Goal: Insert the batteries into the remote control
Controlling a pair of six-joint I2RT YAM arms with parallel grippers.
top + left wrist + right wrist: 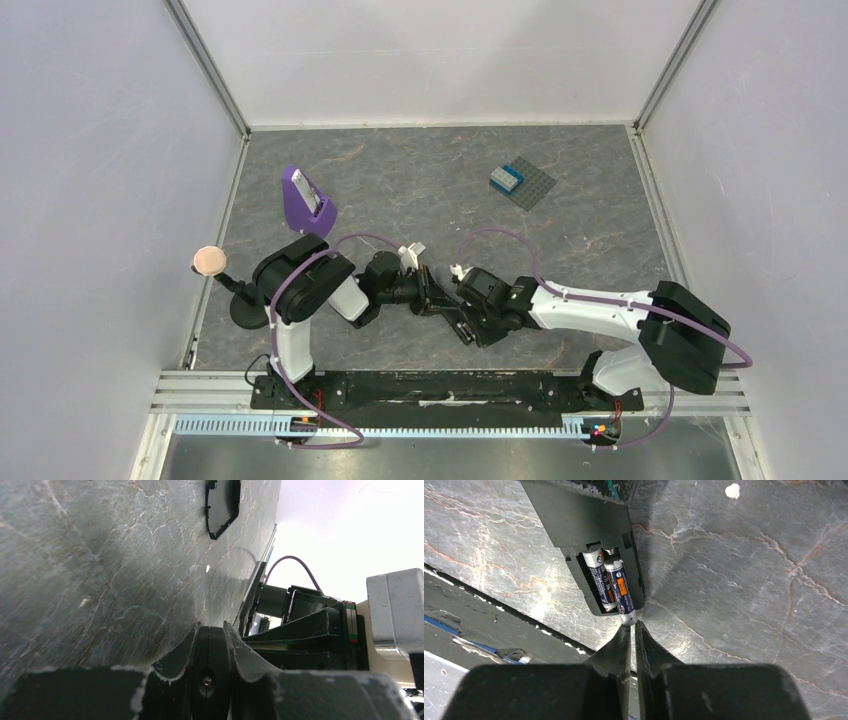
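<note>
Right wrist view, the first asks: how does the claw stand there?

The second: The right gripper [633,630] has its fingertips [622,639] together but for a thin slit, and they meet the silvery end of one battery. Whether they pinch that end or only press on it cannot be told.

The first: How many batteries?

The second: Two batteries [600,580], side by side in the open bay of the one remote control [574,522]. One lies seated inside. The other battery [620,587] juts past the bay's end, toward the fingertips. The rest of the remote is cut off at the top of the view.

The first: What holds the remote?

The second: The left gripper [210,628], clamped on it. Its own camera shows the remote only edge-on, a thin black slab between the fingers. One flat black piece [222,505] lies on the table [100,580] beyond, cut off at the top, and what it is cannot be told.

The first: And from above?

The second: The two arms meet over the near middle of the table, and the remote's battery end and the batteries show between the grippers. Farther out there is one purple stand [305,200] at the far left and one grey baseplate [532,188] with one blue brick [506,178] at the far right. One round orange-brown disc [209,260] sits on a black stand at the left edge.
</note>
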